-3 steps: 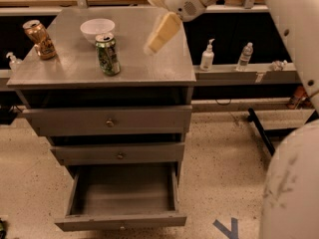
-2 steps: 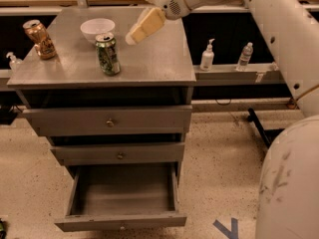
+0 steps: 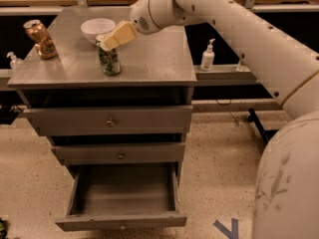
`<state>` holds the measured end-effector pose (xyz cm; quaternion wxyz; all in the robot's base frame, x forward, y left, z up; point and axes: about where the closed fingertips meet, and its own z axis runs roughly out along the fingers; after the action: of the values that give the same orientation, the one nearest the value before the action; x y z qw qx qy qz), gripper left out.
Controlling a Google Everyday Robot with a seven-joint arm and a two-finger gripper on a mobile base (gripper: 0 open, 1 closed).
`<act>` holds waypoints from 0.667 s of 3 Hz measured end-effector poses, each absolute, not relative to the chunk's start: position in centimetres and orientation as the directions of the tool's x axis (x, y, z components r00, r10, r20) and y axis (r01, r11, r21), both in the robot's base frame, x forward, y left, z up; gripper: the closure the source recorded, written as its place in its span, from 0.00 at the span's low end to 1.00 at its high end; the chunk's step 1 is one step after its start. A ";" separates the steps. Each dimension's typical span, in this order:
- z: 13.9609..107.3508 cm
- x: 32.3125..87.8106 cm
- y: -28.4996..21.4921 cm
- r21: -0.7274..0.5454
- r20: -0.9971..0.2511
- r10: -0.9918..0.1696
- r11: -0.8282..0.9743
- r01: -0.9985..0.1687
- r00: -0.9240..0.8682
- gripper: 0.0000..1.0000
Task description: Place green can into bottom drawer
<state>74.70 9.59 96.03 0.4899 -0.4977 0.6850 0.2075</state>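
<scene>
Camera view puts my cream-coloured gripper (image 3: 118,35) just above the small green-and-white drink can (image 3: 109,59), slightly to its right. The can stands upright on the grey metal cabinet top (image 3: 154,59). I cannot tell if the gripper is open or closed. The deep grey bottom drawer (image 3: 119,220) lies open below.

We count two cans, the green can (image 3: 109,61) and an orange-gold can (image 3: 41,39), one white bowl (image 3: 97,29), three drawers, namely top drawer (image 3: 107,121), middle drawer (image 3: 119,153) and bottom drawer (image 3: 122,220), two pump bottles (image 3: 208,55), and one gripper (image 3: 107,45), just over the green can.
</scene>
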 end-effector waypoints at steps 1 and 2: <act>93.7 76.6 12.0 -0.179 -0.878 -0.472 0.474 -0.862 -0.077 0.00; 92.2 78.2 14.1 -0.178 -0.870 -0.483 0.489 -0.854 -0.096 0.14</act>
<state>78.18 14.09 92.16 0.4830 -0.4677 0.7150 0.1918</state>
